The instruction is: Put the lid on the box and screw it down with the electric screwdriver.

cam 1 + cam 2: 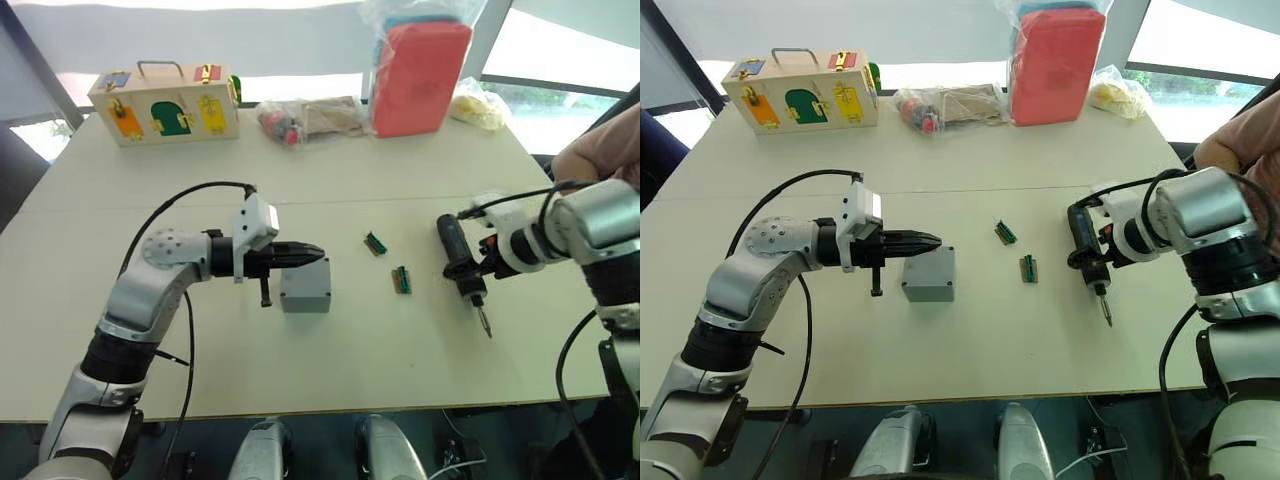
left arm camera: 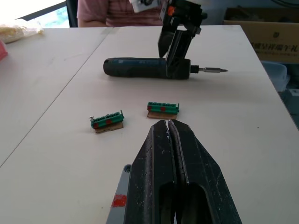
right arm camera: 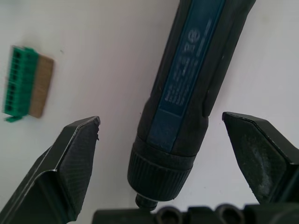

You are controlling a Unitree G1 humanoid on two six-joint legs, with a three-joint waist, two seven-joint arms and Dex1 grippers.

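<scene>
The grey box (image 1: 306,287) stands on the table left of centre. Its top looks flat and grey, and I cannot tell the lid apart from it. My left gripper (image 1: 318,253) is shut and empty, its tips just over the box's far edge; a grey corner with a red spot (image 2: 119,198) peeks out under it. The electric screwdriver (image 1: 456,254) lies flat on the table at the right, its bit (image 1: 485,324) pointing toward me. My right gripper (image 3: 161,123) is open, one finger either side of the screwdriver's body (image 3: 187,79), with a gap on both sides.
Two green connector blocks (image 1: 375,243) (image 1: 402,280) lie between the box and the screwdriver. At the table's far edge stand a wooden latch box (image 1: 165,100), a plastic bag of parts (image 1: 305,118) and a red pack (image 1: 420,78). A person (image 1: 605,148) sits at the right.
</scene>
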